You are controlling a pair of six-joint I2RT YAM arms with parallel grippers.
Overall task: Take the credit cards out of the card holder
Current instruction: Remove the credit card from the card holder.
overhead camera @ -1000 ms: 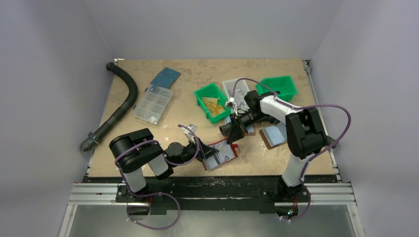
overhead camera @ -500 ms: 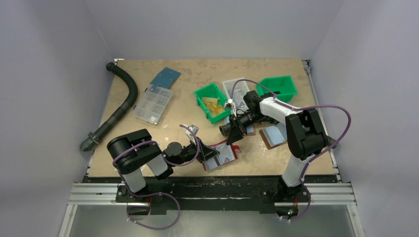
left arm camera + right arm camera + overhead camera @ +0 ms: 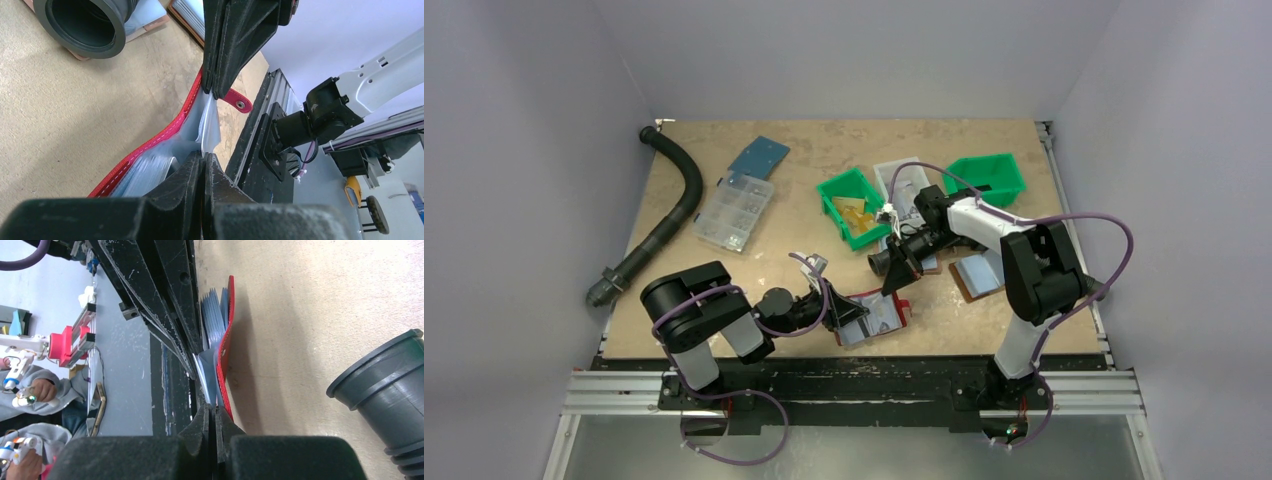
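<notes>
Pinching a pale blue-grey inner leaf of the card holder (image 3: pixel 882 318), the left gripper (image 3: pixel 204 162) is fully closed at the holder's left end. Opposite it, the right gripper (image 3: pixel 215 414) is closed on the holder's red cover edge, just beside the small red tab (image 3: pixel 235 100). The holder lies open at the near edge of the table (image 3: pixel 984 320). Layered credit cards (image 3: pixel 214 315) sit in its pockets, partly hidden by both grippers. Behind the holder stands a dark grey pipe fitting (image 3: pixel 880 263), near brown folders (image 3: pixel 979 272). A green bin (image 3: pixel 854 207) lies farther back.
</notes>
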